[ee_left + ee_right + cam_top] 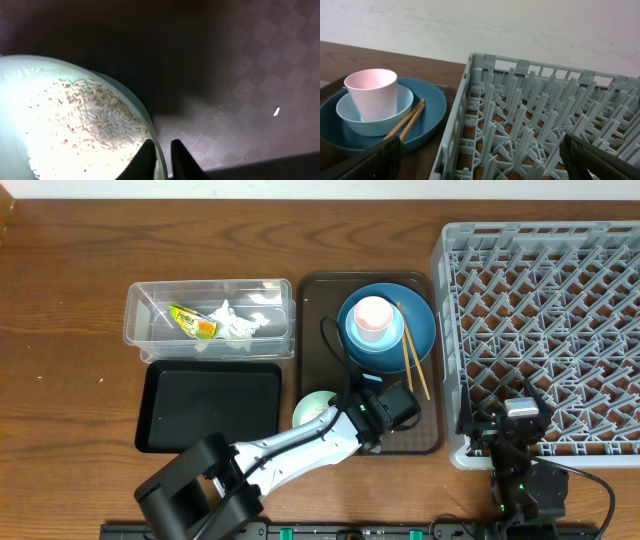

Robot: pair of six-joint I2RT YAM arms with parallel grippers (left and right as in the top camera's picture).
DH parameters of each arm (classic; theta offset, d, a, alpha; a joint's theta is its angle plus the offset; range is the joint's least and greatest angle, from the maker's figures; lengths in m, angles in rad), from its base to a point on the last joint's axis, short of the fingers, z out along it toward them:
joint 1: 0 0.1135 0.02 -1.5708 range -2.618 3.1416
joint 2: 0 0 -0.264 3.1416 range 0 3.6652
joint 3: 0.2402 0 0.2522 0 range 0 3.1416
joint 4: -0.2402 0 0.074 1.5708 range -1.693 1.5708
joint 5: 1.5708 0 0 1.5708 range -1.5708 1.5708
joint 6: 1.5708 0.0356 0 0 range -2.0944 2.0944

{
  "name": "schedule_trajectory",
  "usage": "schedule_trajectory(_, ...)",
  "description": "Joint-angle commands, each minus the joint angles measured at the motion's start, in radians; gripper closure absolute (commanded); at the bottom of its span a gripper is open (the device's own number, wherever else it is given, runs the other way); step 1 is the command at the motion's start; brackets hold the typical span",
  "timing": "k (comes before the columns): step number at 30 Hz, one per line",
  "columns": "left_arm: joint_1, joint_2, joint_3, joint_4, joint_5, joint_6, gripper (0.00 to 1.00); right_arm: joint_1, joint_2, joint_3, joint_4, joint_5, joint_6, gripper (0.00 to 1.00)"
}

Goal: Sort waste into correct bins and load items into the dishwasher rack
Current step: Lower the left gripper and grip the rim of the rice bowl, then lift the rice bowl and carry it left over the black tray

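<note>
Rice (85,125) lies heaped in the green bowl (314,408), and that bowl is what I have in hand. In the left wrist view the left fingers (184,161) stand narrow, one on each side of the rim's right edge, so I read them as pinched on the rim. I cannot tell whether the bowl is lifted or resting.

From overhead, the bowl sits at the near-left corner of the brown tray (425,438), across its left edge. The black tray (210,408) is just beside it to the left. The tub (140,312) lies farther off, behind the black tray, with the wrapper (192,320) and tissue (236,322) in it.

The next move turns on this: the bin is to the left of the bowl, while my grip is on the bowl's right side. I judge the rice must be carried left and tipped away from the fingers. One grain (276,111) lies loose on the brown tray.

My left arm stretches low from the near-left of the desk (70,270), its wrist over the brown tray.

The right fingers (370,162) are spread wide and hold nothing. They hang at the near-left edge of the rack (545,290). The plate (420,330), blue bowl (350,120), cup (372,316) and chopsticks (412,352) are stacked just left of there, nearer the right arm.
</note>
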Motion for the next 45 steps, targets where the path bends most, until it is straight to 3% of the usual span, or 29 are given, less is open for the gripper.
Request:
schedule_trajectory(1, -0.003, 0.010, -0.012, -0.004, -0.017, -0.004, 0.90, 0.011, -0.001, -0.001, -0.004, 0.006, -0.003, 0.01)
schedule_trajectory(24, -0.002, -0.027, 0.001, -0.043, -0.016, 0.026, 0.94, 0.012, -0.001, -0.001, -0.004, 0.006, -0.003, 0.01)
schedule_trajectory(35, 0.014, -0.214, 0.026, -0.112, -0.008, 0.062, 0.94, 0.011, -0.001, -0.001, -0.004, 0.006, -0.003, 0.01)
schedule_trajectory(45, 0.174, -0.402, 0.026, -0.270, -0.008, 0.127, 0.94, 0.011, -0.001, -0.001, -0.004, 0.006, -0.003, 0.01)
